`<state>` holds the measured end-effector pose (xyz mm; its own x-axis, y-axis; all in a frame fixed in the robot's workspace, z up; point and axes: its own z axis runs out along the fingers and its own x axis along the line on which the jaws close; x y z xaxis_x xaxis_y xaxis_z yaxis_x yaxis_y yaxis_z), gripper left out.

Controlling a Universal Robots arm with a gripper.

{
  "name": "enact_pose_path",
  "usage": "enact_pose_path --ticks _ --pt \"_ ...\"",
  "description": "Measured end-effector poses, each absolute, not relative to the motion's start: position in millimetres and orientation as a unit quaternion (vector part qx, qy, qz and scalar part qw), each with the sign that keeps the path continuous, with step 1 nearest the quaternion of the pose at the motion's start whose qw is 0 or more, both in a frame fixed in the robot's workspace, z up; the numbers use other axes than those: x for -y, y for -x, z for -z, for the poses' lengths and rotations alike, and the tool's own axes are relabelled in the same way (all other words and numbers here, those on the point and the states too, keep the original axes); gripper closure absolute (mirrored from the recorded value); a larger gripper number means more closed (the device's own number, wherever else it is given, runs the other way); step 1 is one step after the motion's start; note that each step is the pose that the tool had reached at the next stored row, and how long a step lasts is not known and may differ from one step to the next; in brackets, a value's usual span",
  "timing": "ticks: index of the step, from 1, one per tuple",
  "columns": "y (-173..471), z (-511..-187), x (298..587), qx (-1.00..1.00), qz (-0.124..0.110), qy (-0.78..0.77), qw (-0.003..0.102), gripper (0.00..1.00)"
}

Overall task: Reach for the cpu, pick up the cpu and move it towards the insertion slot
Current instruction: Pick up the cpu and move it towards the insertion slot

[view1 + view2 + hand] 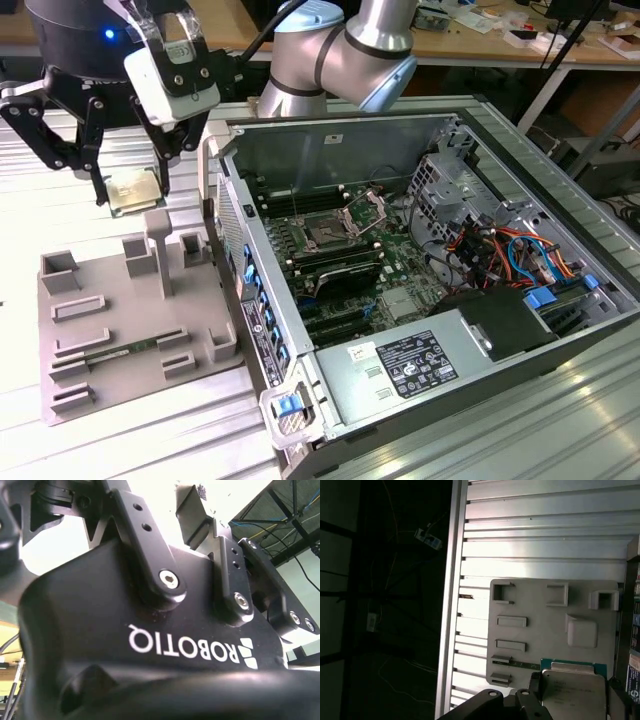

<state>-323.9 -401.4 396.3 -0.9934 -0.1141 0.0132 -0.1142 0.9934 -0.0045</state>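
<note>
At the exterior view's left, the hand [133, 190] was clenched on the cpu [135, 189], holding it flat and lifted clear above the grey fixture tray [110, 320] on the counter [60, 440]. The insertion slot [330, 234] lay well apart toward the exterior view's right and lower, inside the open computer case [480, 330], beyond its near wall.

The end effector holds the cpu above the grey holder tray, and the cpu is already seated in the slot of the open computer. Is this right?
Not quite. The end effector does hold the cpu above the tray, but the exterior view shows the slot without the cpu in it.
</note>
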Motion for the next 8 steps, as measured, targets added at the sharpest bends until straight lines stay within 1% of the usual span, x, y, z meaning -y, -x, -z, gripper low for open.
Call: enact_pose_path --ticks 8 --pt "311 -396 401 0.998 -0.003 -0.057 0.006 0.45"
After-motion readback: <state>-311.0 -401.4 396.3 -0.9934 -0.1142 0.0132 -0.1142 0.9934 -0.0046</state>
